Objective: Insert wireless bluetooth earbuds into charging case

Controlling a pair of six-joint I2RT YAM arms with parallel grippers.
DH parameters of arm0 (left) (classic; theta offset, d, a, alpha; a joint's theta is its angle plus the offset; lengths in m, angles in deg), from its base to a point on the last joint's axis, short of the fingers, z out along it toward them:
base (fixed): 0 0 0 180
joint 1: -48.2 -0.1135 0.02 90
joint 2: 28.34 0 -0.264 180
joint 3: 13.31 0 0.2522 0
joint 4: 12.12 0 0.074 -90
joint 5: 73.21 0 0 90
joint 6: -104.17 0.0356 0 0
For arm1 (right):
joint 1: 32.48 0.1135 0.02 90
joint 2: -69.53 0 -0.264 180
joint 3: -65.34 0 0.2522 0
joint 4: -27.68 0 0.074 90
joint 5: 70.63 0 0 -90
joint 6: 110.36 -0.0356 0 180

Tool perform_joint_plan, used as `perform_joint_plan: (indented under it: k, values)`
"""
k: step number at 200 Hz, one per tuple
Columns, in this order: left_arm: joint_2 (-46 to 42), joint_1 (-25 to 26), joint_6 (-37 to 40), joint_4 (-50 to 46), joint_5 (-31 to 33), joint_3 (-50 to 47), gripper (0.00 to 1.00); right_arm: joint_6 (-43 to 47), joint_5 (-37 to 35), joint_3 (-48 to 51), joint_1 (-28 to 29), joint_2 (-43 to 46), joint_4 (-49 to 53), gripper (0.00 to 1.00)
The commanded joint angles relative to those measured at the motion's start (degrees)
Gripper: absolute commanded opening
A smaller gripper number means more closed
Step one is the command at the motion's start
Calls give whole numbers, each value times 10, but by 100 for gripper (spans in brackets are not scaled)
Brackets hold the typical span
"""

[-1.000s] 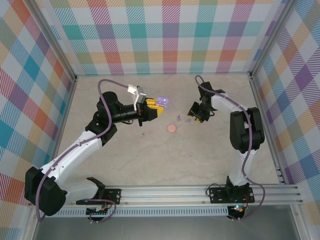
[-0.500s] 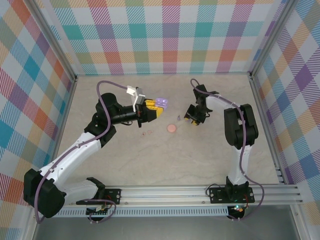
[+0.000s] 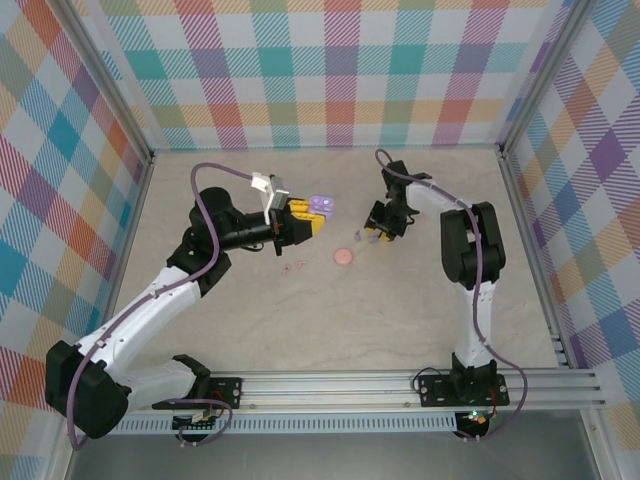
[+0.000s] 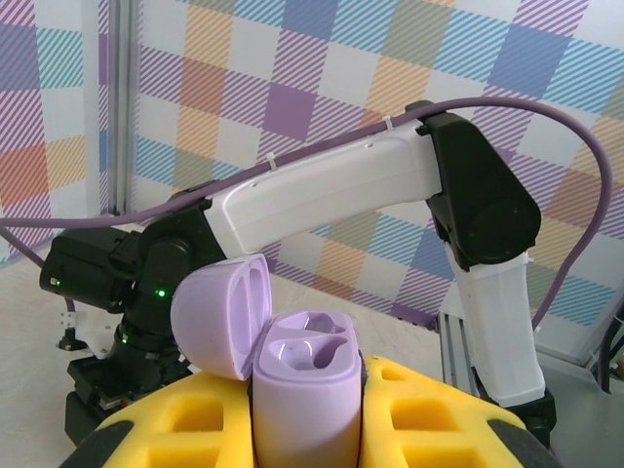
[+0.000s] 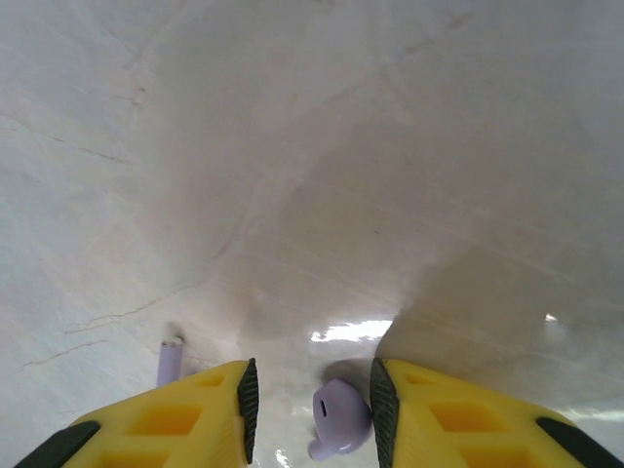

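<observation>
Pale marble counter carries the work; the right hand sits low, fingers parted around a purple earbud lying nearer one finger; centring before a gentle close seems wise. Left of it, the left hand grips the open charging case, sockets up.

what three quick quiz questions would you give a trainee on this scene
1. True or false: the purple charging case held by the left gripper has its lid shut.
2. What lies on the table between the fingers of the right gripper? A) a purple earbud B) a screw C) nothing
3. How many earbuds sit inside the case right now?

Key: 1 false, the lid is swung open. 2 A, with the jaws standing open on either side of it. 3 zero, both sockets are empty.
</observation>
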Motion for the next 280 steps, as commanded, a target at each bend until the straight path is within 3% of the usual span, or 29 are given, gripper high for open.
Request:
perform_joint_plan:
  k: [1, 112, 170, 280]
  values:
    - [-15, 4, 8, 3, 4, -9, 10, 33, 8, -30, 13, -16, 33, 37]
    - [-18, 4, 8, 0, 7, -8, 10, 126, -79, -69, 40, -7, 101, 36]
    - [-16, 5, 7, 0, 8, -8, 10, 153, -47, -64, 47, -4, 92, 35]
    - [-18, 5, 6, -1, 9, -11, 10, 148, -83, -80, 59, -30, 115, 32]
